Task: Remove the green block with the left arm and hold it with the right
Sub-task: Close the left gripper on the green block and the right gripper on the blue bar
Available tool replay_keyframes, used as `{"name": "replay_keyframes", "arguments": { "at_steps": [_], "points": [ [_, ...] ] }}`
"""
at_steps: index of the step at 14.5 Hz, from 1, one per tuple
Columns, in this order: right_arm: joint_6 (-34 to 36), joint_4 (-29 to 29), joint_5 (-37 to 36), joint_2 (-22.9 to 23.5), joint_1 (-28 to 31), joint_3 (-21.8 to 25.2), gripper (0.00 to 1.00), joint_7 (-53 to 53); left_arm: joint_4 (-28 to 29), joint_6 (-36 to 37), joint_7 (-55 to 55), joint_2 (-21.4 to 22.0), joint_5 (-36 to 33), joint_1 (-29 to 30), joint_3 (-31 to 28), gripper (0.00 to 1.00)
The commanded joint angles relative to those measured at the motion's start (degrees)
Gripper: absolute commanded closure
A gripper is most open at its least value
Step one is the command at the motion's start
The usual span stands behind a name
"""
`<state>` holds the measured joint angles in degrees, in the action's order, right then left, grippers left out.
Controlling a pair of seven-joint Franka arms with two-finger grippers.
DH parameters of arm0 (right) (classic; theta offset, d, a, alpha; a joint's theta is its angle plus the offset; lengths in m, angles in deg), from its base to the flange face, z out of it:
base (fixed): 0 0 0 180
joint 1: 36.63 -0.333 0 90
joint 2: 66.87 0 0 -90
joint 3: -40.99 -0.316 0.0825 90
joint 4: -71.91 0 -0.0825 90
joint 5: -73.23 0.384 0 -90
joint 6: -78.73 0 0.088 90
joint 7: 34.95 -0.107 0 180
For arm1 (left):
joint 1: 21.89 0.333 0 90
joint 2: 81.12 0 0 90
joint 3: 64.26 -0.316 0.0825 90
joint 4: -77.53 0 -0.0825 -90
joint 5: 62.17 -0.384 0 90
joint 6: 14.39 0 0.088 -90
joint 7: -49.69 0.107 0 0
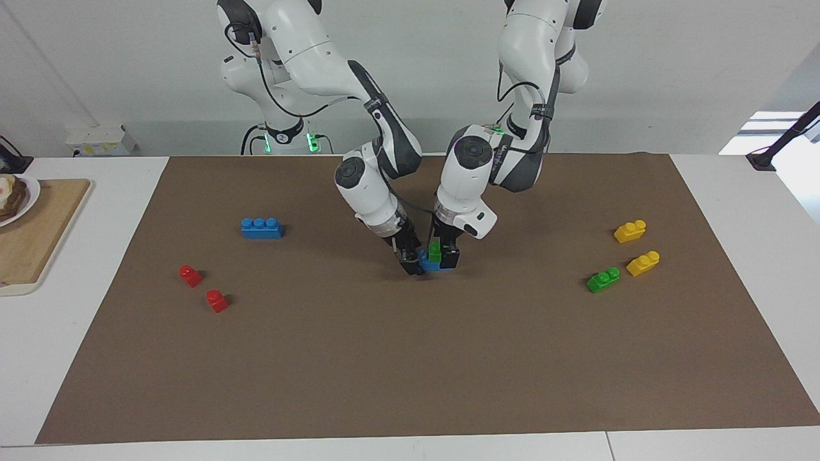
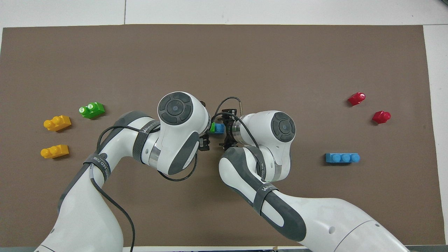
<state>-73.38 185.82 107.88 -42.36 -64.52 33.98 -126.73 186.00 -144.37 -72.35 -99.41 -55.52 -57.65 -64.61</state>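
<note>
I have both grippers down on one small stack just below the centre of the facing view. The green block [image 1: 435, 251] sits pressed onto a blue brick [image 1: 428, 261] on the brown mat [image 1: 410, 371]. The left gripper [image 1: 446, 255] comes down over the green block with its jaws wide, one to each side of it. I read that as set up for the pull, not yet a squeeze. The right gripper [image 1: 410, 262] leans in low at the blue brick's free end, which makes sense to me: the base has to be pinned or it will lift with the green block. Whether it already has hold of the blue brick I cannot tell. In the overhead view both wrists cover most of the stack, leaving a sliver of green and blue in the middle of the frame, and neither gripper's contact shows there. A second, loose green brick [image 1: 603, 280] lies by two yellow ones towards the frame's left edge, at the left arm's end, untouched.
</note>
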Motion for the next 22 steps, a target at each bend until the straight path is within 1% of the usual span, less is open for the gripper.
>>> {"name": "replay_keyframes", "arguments": {
  "at_steps": [1,3,5,6,10,12,14,15,20,22],
  "points": [
    [-1.25,-0.88,1.3,1.15,0.81,-0.55,0.32,0.02,0.87,-0.36,-0.83,0.63,-0.85,-1.15,-0.7,0.07],
    [-1.25,-0.88,1.39,1.15,1.34,-0.55,0.58,-0.07,0.78,-0.18,-0.83,0.63,-0.85,-1.24,-0.7,0.08],
    [-2.3,-0.88,1.48,1.33,1.25,-0.55,0.98,-0.07,0.78,-0.18,-0.92,0.63,-0.85,-1.24,-0.7,0.08],
    [-3.0,-0.88,1.48,1.5,1.08,-0.55,1.0,0.11,0.78,-0.18,-0.75,0.63,-0.85,-1.24,-0.7,0.12],
    [-3.1,-0.88,1.48,1.68,1.17,-0.55,1.0,0.28,-0.01,1.05,-0.66,0.63,-0.85,-0.97,-0.7,0.41],
    [-3.1,-0.79,1.48,1.77,1.17,-0.55,1.0,0.28,-0.01,1.13,-0.66,0.71,-0.85,-0.97,-0.7,0.46],
    [-3.1,-0.79,1.57,1.77,1.17,-0.55,1.0,0.37,-0.01,1.13,-0.48,1.06,-0.85,-0.89,-0.7,0.46],
    [-3.1,-0.79,1.57,1.77,1.17,-0.55,1.0,0.37,-0.01,1.31,-0.39,1.33,-0.85,-0.89,-0.7,0.48],
    [-3.1,-0.79,1.57,1.77,1.34,-0.55,1.0,1.25,0.08,2.36,0.4,2.82,-0.85,-0.53,-0.62,0.78],
    [-3.1,-0.79,1.57,1.77,1.34,-0.55,1.0,1.25,0.43,3.5,1.53,4.14,-0.85,-0.27,-0.7,0.85]
  ]
}}
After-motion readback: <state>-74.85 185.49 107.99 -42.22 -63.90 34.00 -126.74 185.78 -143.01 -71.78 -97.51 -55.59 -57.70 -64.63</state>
